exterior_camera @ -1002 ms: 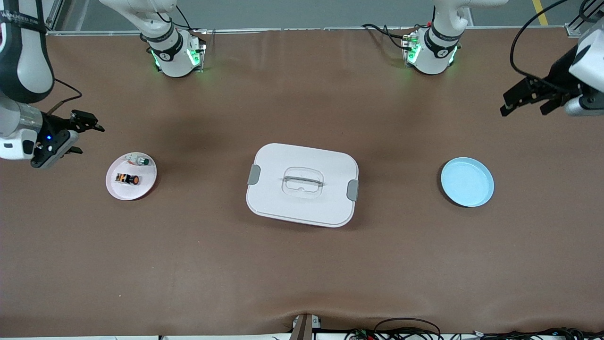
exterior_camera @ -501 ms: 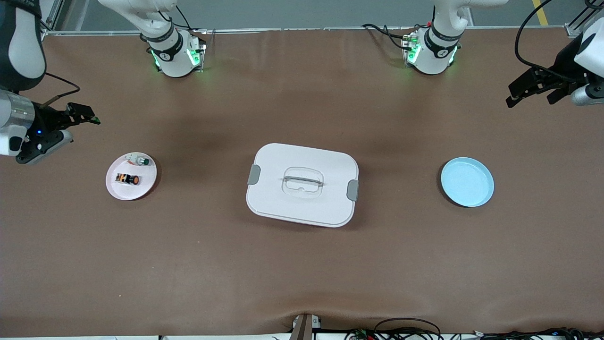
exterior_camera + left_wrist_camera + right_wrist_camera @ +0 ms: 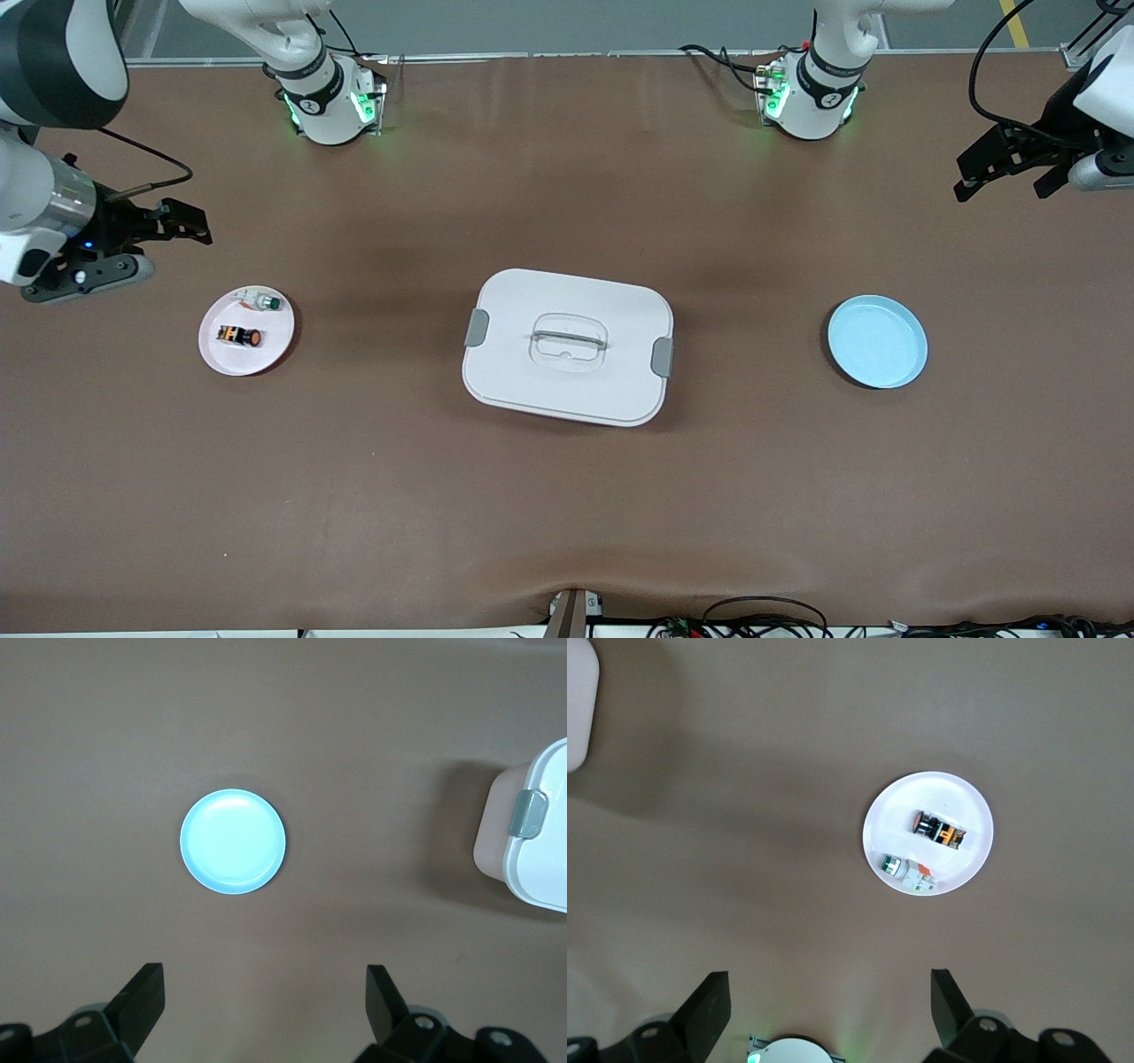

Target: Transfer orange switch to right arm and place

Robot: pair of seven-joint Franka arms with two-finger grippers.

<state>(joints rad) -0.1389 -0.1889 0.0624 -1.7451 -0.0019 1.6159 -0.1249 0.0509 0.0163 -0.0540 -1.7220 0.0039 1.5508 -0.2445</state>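
My right gripper [image 3: 168,232] has swung since a second ago: it sat lower at the left edge of the front view, fingers angled down toward the pink plate [image 3: 270,350], and it now stands higher in the frame with its fingers pointing across the table. My left gripper [image 3: 1005,164] has stayed near the upper right corner of that view over the same second. Nothing on the table has shifted.

Both pairs of fingers stand apart and hold nothing. In the right wrist view my two black fingers [image 3: 709,1010] show as blunt wedges at the bottom edge, a wide gap between them. The left wrist view shows the same spread.

The orange switch [image 3: 239,336] lies on its side on the pink plate, in the left-centre of the front view: a stubby black body, a round orange cap at one end. Beside it on the same plate, a little higher in the frame, lies a pale-bodied button with a green cap [image 3: 263,302]. The plate is a shallow round dish, smooth and matte.

At the centre of the frame sits a white lidded box [image 3: 611,390], rounded at the corners, with a grey clip on each short side and a recessed clear handle in the lid. At centre right lies a pale blue plate [image 3: 877,342], round, glossy, with a low raised rim. The table [image 3: 567,514] is covered by a dull brown mat.
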